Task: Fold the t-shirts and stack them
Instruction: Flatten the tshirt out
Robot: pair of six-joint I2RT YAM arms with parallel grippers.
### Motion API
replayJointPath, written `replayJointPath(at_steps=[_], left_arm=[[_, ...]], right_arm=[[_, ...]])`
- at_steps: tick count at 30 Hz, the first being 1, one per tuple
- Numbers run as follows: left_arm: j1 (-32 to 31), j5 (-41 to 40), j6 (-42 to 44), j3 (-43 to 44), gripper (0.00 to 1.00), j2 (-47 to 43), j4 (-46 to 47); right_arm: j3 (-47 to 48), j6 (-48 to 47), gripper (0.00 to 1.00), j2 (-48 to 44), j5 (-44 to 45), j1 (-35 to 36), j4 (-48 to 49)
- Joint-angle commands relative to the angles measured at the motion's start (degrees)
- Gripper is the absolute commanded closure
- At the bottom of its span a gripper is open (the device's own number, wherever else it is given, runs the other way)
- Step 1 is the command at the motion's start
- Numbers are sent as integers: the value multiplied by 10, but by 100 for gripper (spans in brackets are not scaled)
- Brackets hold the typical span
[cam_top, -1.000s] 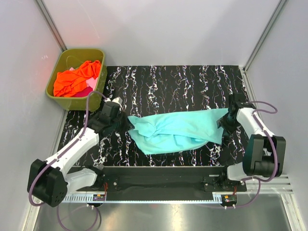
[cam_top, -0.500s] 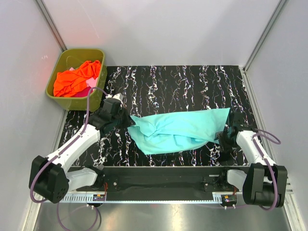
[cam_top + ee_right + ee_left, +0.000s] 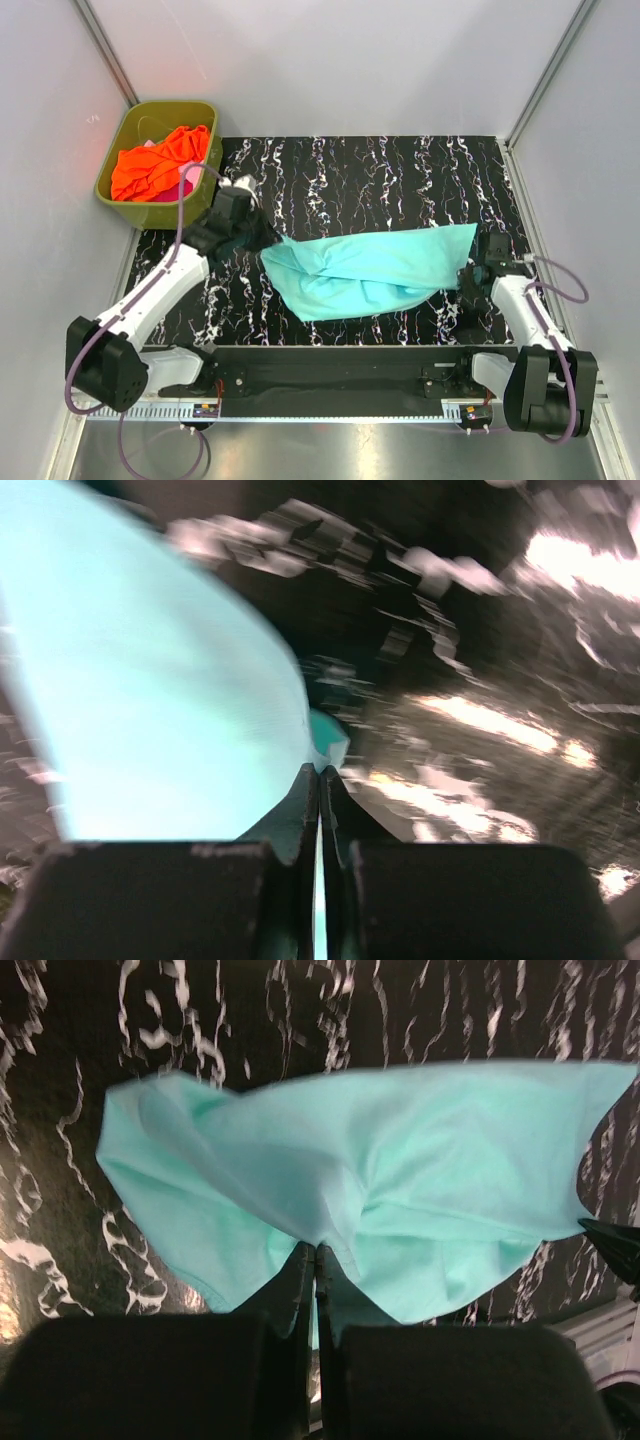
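Teal shirt (image 3: 370, 272) lies long-ways, left-to-right across the worktop's (image 3: 400, 170) near half, strung between both arms: left end effector (image 3: 262, 245) pinched closed on its left end, right end effector (image 3: 470, 278) clamped on the right corner (so neither's nearer).

The top external camera looks steeply down over the whole table (image 3: 400, 170) from above its near edge. Both wrist cameras sit close against the teal t-shirt (image 3: 370, 270), which all three views share.
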Motion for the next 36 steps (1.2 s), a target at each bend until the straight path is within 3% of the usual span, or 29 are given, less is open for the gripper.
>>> replayJointPath(at_steps=[1,3,8,12,15,22,26,31,36], left_arm=[[28,-42,27,136,100,-1,13],[51,-54,24,202,100,14,11],[69,-22,-7,463,100,62,-29],[69,6,-34,486,100,38,-31],[69,29,-27,447,100,-1,-38],[70,45,-11,223,100,-133,-47],[70,36,-10,197,100,-177,-54],[69,42,-17,237,100,-198,-74],[68,55,-29,168,100,-212,-75]], right_arm=[[120,-107,100,-40,67,-2,20],[252,-137,100,-18,80,-2,-9],[558,-239,100,69,62,-2,-84],[652,-278,100,87,64,-2,-123],[634,-295,100,63,48,-2,-131],[504,-305,100,-22,-25,-2,-177],[506,-308,100,-56,-88,-2,-202],[551,-283,100,-86,-97,-2,-262],[463,-282,100,-110,-109,-2,-269]])
